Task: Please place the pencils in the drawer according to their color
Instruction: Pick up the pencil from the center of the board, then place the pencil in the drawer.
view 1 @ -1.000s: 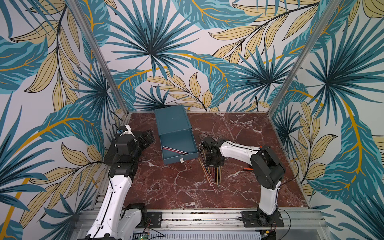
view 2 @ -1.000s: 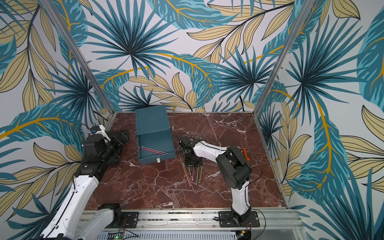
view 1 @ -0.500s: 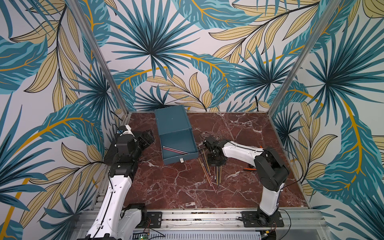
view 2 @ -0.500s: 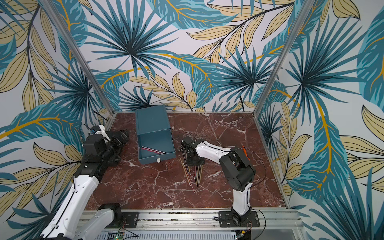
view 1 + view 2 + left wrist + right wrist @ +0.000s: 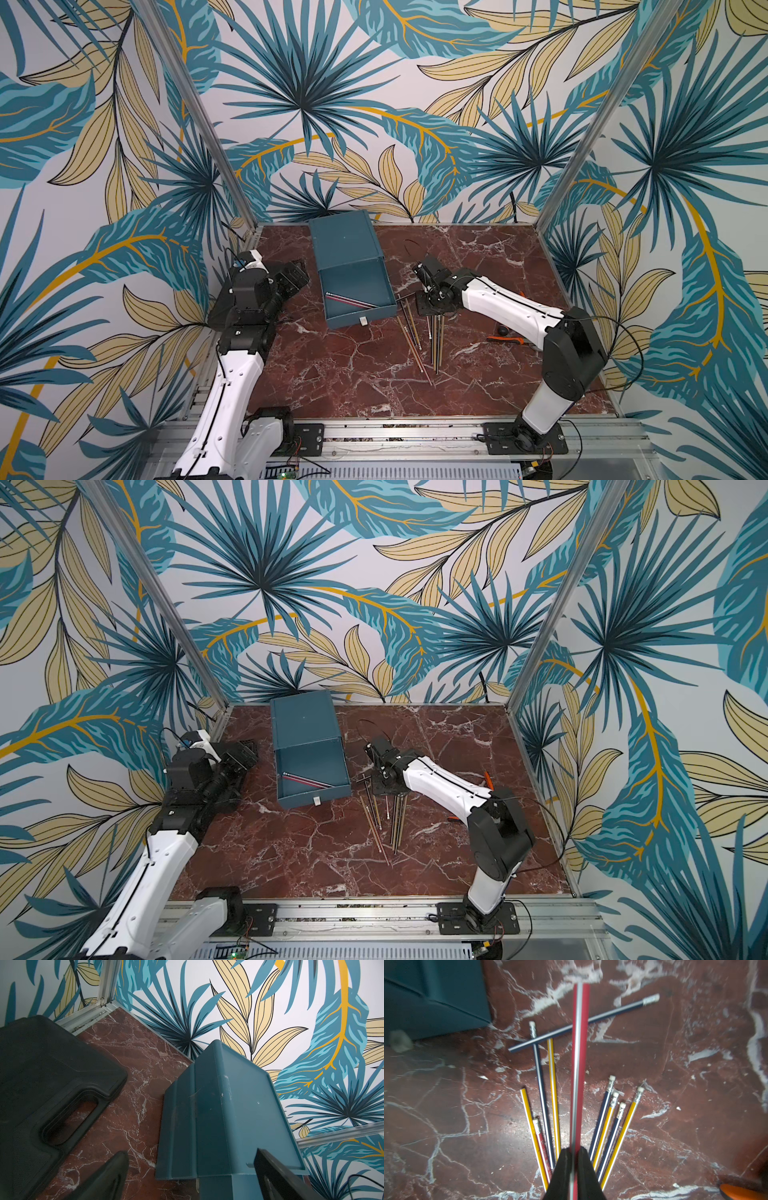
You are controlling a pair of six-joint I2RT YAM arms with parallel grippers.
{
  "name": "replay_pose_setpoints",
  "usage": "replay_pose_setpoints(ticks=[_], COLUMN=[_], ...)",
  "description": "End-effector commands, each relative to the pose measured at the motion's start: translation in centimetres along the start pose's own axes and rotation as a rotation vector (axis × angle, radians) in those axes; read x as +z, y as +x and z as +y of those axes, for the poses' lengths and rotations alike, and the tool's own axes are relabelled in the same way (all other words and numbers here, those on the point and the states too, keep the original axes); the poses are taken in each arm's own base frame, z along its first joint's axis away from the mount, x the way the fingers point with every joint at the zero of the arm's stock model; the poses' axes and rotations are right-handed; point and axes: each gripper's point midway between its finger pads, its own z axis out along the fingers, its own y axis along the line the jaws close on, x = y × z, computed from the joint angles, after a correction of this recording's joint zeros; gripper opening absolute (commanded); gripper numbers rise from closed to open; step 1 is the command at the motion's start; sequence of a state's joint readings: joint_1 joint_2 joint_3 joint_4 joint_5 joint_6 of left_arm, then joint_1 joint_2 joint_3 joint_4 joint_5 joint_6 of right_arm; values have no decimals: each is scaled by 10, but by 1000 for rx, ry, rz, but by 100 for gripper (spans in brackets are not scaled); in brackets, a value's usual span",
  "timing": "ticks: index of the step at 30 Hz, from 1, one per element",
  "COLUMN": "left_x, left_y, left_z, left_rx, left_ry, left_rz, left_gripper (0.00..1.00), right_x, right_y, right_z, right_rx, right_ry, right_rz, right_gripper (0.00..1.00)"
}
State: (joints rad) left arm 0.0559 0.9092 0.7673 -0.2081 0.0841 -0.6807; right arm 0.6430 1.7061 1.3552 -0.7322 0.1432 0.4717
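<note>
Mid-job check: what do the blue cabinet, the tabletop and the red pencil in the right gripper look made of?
Blue cabinet: looks like moulded plastic, matte, with scuffs and rounded moulded edges.
Tabletop: red-brown marble look with white veins, slight sheen; real stone or printed film, can't tell.
Red pencil, pinched in the right gripper: likely lacquered wood, glossy with a silver stripe.

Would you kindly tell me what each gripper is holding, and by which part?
The right gripper is shut on a red pencil, gripping its shaft, with a long stretch sticking out ahead. The left gripper is open, holding nothing.
</note>
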Motion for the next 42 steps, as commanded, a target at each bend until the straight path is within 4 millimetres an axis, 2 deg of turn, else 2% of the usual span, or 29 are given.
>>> replay_pose_setpoints(ticks=[1, 7, 14, 18, 21, 29, 35, 42], left_x=[-3, -3, -4, -5, -6, -7, -8, -8], left_y=[-2, -3, -2, -2, -3, -4, -5, -6], left_z=[10, 10, 9, 9, 9, 9, 10, 10], left_rx=[3, 0, 0, 0, 0, 0, -2, -4], left_ry=[-29, -28, -23, -23, -25, -24, -31, -29], left_rz=[-21, -22, -22, -24, -28, -32, -41, -45], left_gripper=[100, 100, 100, 100, 100, 100, 100, 100], right_x=[-35, -80, -124, -138, -143, -138, -121, -94], right_y=[-27, -65, -103, -113, -112, -91, -80, -69], right_z=[0, 18, 55, 83, 110, 172, 189, 189], right_rx=[-64, -208, -362, -445, -533, -771, -832, -853], right_ry=[-5, -63, -163, -244, -300, -335, -333, -270], right_rz=[-114, -236, -363, -403, -418, -431, -371, -305], right_gripper=[0, 0, 0, 0, 0, 0, 0, 0])
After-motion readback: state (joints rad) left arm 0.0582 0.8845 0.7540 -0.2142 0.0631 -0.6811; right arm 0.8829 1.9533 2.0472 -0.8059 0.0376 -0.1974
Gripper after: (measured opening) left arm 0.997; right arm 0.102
